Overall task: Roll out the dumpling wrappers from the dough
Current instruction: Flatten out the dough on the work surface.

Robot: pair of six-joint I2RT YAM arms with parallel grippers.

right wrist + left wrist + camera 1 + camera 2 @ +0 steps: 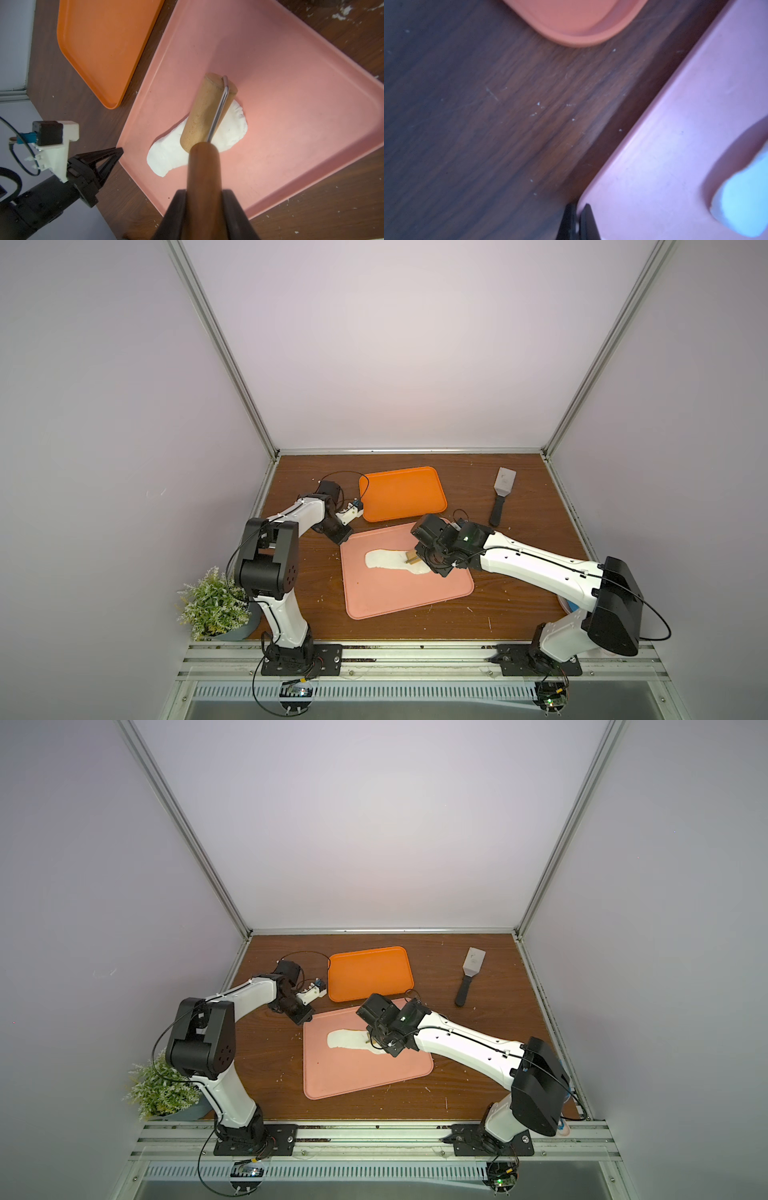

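Where roller (pixel 205 112) crosses dough (pixel 166 160), bare pink tray (pixel 291 62) surrounds both.

The dough (pixel 166 158) is white; the pink tray (pixel 291 83) and orange tray (pixel 99 41) are plain. The rolling pin (pixel 202 158) has a pale wood barrel (pixel 204 108) and a darker brown handle (pixel 203 178). The bench (pixel 478 614) is dark brown wood-grain, flecked white.

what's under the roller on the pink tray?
White dough sheet, flat on the pink tray; its ends stick out on both sides of the roller. The strip directly beneath the roller is covered, so its state there can't be seen.
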